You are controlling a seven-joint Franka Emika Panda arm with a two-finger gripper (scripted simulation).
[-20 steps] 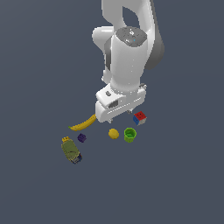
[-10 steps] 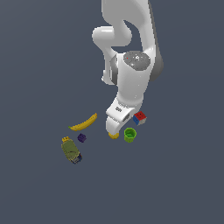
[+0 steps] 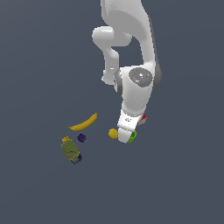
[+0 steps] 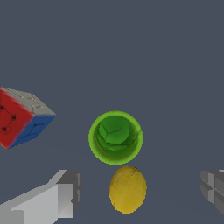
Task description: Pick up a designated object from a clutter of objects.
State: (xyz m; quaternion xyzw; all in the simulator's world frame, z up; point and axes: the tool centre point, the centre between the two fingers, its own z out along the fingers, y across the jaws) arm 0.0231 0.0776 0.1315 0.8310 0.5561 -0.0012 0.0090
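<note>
Spread wide and holding nothing, gripper [image 4: 139, 192] poised above green cup [image 4: 115, 137], upright mid-surface just beside yellow ball [image 4: 127, 189] with cube [image 4: 21, 117] near; probably light, rigid, thin-walled and slick, best pinched across the rim, avoiding the ball.

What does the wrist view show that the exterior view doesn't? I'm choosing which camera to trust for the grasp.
Only the wrist view shows the green cup's hollow centre, the cube clearly, and the gripper open. Only the exterior view shows the banana, purple block and bottle. Both show the yellow ball beside the cup.
</note>
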